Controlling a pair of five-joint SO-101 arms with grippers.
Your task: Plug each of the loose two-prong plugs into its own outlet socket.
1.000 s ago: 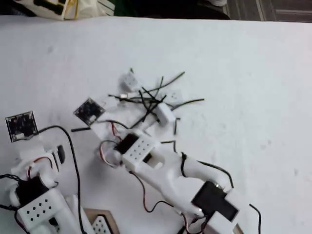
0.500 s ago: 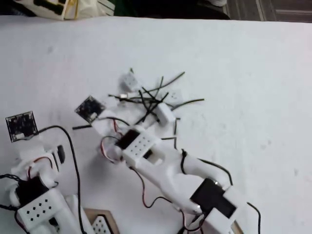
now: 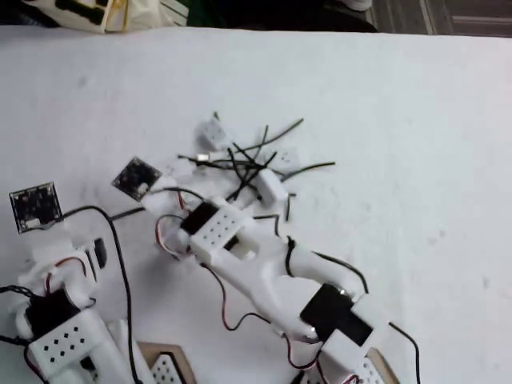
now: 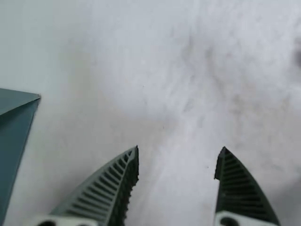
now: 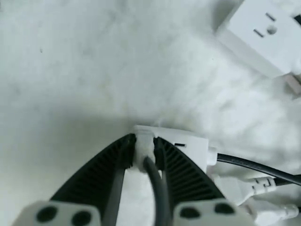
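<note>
My right gripper (image 5: 143, 138) pinches a plug (image 5: 142, 149) at its cord end, held against a socket block (image 5: 188, 146) left of centre in the high view, so I can likely press it home. My left gripper (image 4: 178, 149) hangs spread over the bare table (image 4: 141, 70), lower left.

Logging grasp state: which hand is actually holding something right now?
The right hand, shut on a white plug with a black cord. The left hand is open above bare table.

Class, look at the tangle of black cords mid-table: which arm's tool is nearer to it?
Right. The right tool sits at the edge of the tangle of cords, shut on a white plug. The left tool is open over bare tablecloth, well apart from it.
</note>
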